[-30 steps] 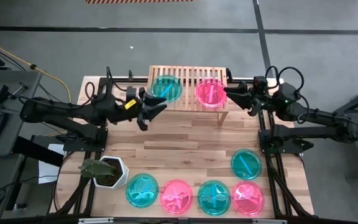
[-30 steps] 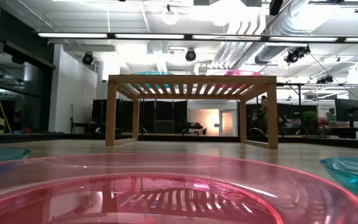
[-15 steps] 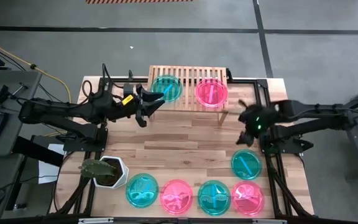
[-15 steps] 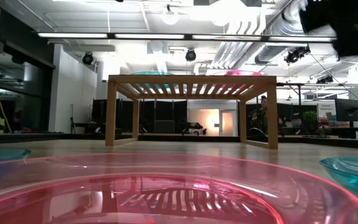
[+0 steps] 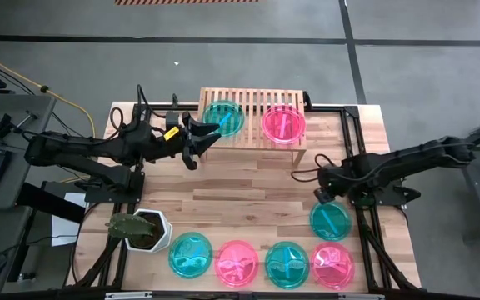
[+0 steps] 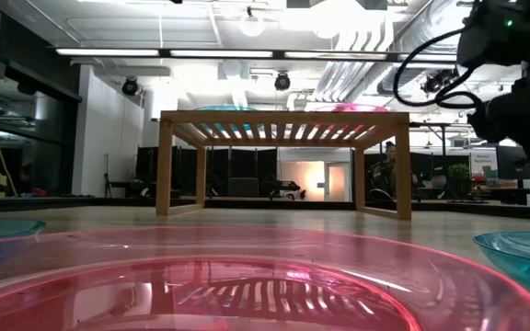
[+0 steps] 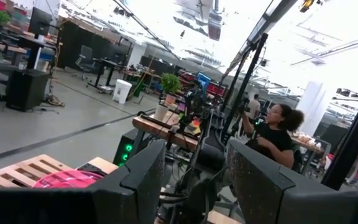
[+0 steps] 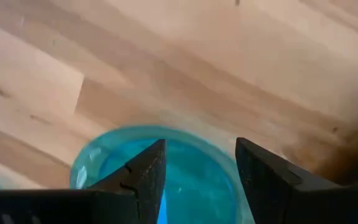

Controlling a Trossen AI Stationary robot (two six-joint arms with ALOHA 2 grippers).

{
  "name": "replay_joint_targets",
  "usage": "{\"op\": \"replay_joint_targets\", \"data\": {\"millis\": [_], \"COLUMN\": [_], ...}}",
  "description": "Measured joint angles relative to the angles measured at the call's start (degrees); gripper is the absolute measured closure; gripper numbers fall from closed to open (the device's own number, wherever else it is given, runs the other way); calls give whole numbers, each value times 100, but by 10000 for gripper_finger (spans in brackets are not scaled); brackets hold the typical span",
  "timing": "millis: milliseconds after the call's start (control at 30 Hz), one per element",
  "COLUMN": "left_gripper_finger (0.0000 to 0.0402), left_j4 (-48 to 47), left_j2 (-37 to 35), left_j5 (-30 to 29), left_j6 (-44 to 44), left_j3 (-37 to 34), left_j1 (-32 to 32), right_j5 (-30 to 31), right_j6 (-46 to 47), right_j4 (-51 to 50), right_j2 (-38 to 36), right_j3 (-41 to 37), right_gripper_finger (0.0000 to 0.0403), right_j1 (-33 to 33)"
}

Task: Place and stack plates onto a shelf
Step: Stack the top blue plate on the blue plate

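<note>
**Right arm over lone teal plate**

Left gripper (image 5: 209, 137) jaws spread, empty, beside shelf (image 5: 253, 117). Shelf carries teal plate (image 5: 222, 117) and pink plate (image 5: 283, 124). Right gripper (image 5: 324, 193) jaws apart, empty, just above teal plate near right edge (image 5: 331, 219). Four plates line front edge (image 5: 261, 263).

Up on the slatted light-wood shelf (image 5: 253, 117) sit two translucent plates, lying flat side by side: a teal plate (image 5: 223, 117) and a pink plate (image 5: 283, 123). Down on the bench, four more lie flat in a row along the near edge, teal (image 5: 191, 254), pink (image 5: 237, 262), teal (image 5: 287, 264), pink (image 5: 332, 265), edges touching. A lone teal plate (image 5: 331, 219) lies just beyond the row's right end.
</note>
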Motion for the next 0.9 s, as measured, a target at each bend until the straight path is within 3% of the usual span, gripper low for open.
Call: {"op": "replay_joint_targets", "data": {"millis": [433, 700, 800, 900], "left_gripper_finger": [236, 236, 236, 236], "left_j4": [-2, -2, -2, -2], "left_j2": [0, 0, 0, 0], "left_j5": [0, -2, 0, 0], "left_j6": [-2, -11, -9, -10], "left_j3": [0, 0, 2, 1], "left_j1": [0, 0, 0, 0], "right_j5": [-373, -518, -512, -472], "right_j6": [-1766, -2170, -2183, -2185], "right_j4": [545, 671, 654, 609], "right_j2": [1151, 1626, 1714, 1735], "right_j3": [0, 14, 22, 21], "right_gripper_finger": [226, 227, 248, 300], "right_j1": [2, -2, -2, -4]}}
